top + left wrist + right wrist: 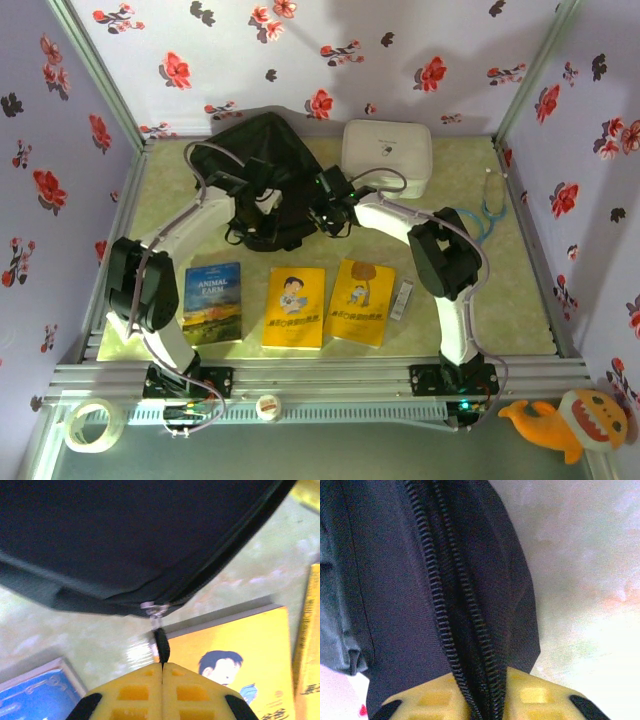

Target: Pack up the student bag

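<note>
Along the near table edge, three books (294, 307) are laid in a row. Beyond them, one student bag (262, 140) is set at the back. Its zipper pull (161, 647) is pinched by the left gripper (162, 666) and its zipper seam (445, 605) is clamped by the right gripper (482, 690). One white case (387, 155) is placed just beside it.

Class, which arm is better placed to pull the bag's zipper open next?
Left, probably: the left gripper is shut on the zipper pull of the student bag; the right gripper only clamps the zipper track.
</note>
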Controlling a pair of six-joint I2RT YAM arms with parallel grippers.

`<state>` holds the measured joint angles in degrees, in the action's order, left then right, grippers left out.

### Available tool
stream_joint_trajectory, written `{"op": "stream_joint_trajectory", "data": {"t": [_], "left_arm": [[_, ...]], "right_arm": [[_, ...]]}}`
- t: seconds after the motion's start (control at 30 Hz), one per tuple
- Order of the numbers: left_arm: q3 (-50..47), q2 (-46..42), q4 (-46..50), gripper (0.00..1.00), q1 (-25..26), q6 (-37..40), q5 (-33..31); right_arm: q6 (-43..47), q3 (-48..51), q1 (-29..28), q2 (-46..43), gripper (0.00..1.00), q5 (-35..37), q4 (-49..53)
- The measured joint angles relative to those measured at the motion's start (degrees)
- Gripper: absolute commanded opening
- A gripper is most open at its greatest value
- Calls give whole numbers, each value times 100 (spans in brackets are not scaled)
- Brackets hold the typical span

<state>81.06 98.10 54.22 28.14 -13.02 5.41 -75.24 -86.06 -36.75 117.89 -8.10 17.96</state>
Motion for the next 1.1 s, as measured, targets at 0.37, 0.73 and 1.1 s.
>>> {"op": "stream_joint_trajectory", "data": {"t": [0.37, 0.73, 1.1], "left_arm": [[-214, 26, -22, 0, -28, -59, -699], [-129, 420, -50, 0, -57, -66, -782], [2, 299, -48, 0, -138, -59, -634]], "right_arm": [[26, 0, -11, 0, 10, 74, -7], [168, 72, -15, -13, 6, 212, -37], [348, 105, -15, -120, 12, 334, -50]]}}
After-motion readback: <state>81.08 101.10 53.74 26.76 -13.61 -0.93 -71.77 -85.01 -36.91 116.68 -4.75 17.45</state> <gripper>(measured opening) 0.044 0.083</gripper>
